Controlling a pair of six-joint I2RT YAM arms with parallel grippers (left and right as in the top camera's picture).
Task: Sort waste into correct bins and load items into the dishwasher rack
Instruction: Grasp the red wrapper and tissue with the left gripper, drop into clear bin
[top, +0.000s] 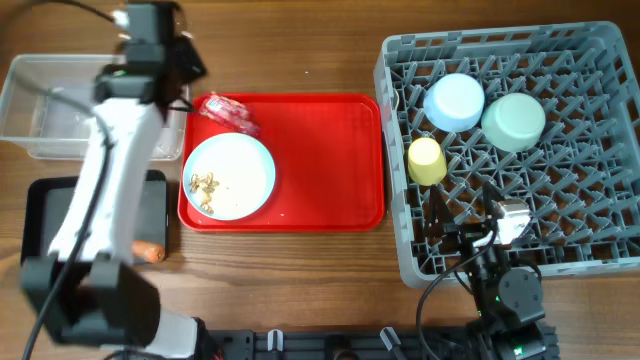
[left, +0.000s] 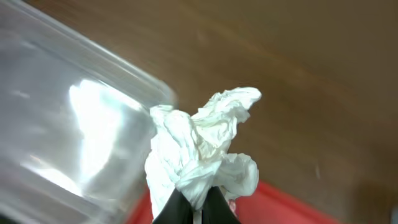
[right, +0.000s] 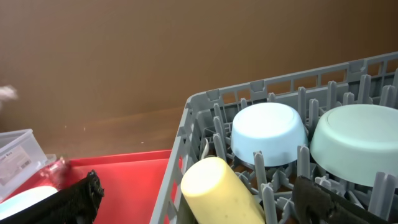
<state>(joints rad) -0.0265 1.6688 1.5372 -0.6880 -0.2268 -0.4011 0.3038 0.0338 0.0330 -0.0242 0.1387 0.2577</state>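
Left fingers pinched shut on the crumpled tissue, just off the clear tub corner, tub sitting to their left.

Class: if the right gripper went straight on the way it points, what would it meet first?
Probably the yellow cup, lying in the rack just ahead of the open right gripper; depth is uncertain.

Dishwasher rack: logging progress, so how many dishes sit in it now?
3: pale blue bowl near the rack's far left, mint bowl just right of it, yellow cup below the blue bowl. The right gripper covers part of the rack.
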